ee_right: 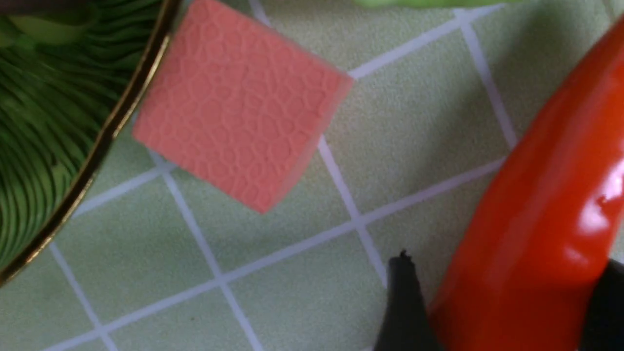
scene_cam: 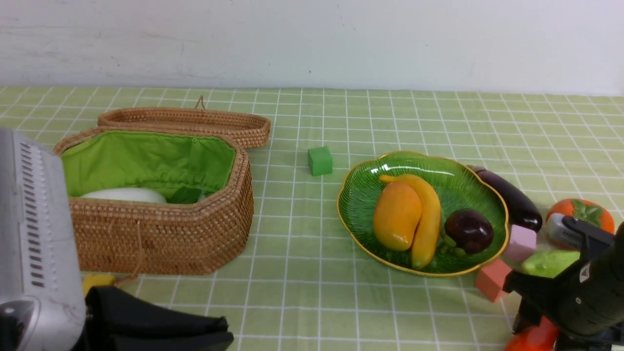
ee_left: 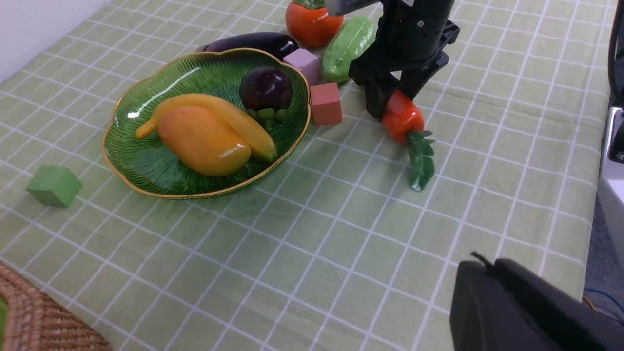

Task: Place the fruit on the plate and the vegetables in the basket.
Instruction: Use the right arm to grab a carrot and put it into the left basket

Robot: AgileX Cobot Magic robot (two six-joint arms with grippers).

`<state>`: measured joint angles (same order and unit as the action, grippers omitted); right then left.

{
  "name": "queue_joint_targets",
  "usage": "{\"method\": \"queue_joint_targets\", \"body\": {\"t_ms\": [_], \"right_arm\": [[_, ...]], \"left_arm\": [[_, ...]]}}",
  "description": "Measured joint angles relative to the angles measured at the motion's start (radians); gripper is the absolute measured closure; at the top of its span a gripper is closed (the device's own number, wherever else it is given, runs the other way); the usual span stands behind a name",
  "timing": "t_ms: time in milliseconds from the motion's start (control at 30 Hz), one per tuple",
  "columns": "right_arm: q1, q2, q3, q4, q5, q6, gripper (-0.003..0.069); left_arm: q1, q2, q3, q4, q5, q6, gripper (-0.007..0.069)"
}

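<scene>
L gripper [scene_cam: 225,329] raised at near-left edge, jaws shut, holds nothing. Wicker basket [scene_cam: 161,234] open w/ lid flat behind, white radish [scene_cam: 124,195] lying inside on green lining. Green cube [scene_cam: 320,161] on cloth btwn basket & plate, a distractor. Green plate [scene_cam: 360,195] holds mango [scene_cam: 397,215], banana [scene_cam: 429,214] touching it, and mangosteen [scene_cam: 468,230]. Eggplant [scene_cam: 512,197] just behind plate's R rim; lilac cube [scene_cam: 520,242] & salmon cube [scene_cam: 492,279] beside rim. Cucumber [scene_cam: 548,263] & persimmon [scene_cam: 582,212] further R, on cloth. R gripper [ee_left: 395,105] down over red chili pepper [ee_left: 402,122], jaws part-way apart, one finger each side & closing on it; chili rests on cloth. Step in hand, prob: pick chili for basket. Next needs a firm hold, straight lift clear of salmon cube & plate rim, then a long carry L to basket. Not yet done: eggplant, cucumber, persimmon.
</scene>
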<state>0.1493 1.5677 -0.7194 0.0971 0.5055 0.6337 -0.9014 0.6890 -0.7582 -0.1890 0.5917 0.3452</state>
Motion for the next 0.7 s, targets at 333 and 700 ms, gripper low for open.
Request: {"method": "queue_joint_targets", "body": {"t_ms": [333, 700], "right_arm": [[0.0, 0.01, -0.002, 0.0, 0.012, 0.001, 0.0344], [0.0, 0.01, -0.002, 0.0, 0.033, 0.001, 0.0344]], "left_arm": [[0.0, 0.0, 0.0, -0.001, 0.002, 0.0, 0.0622], [0.0, 0.0, 0.0, -0.001, 0.003, 0.0, 0.062]]}}
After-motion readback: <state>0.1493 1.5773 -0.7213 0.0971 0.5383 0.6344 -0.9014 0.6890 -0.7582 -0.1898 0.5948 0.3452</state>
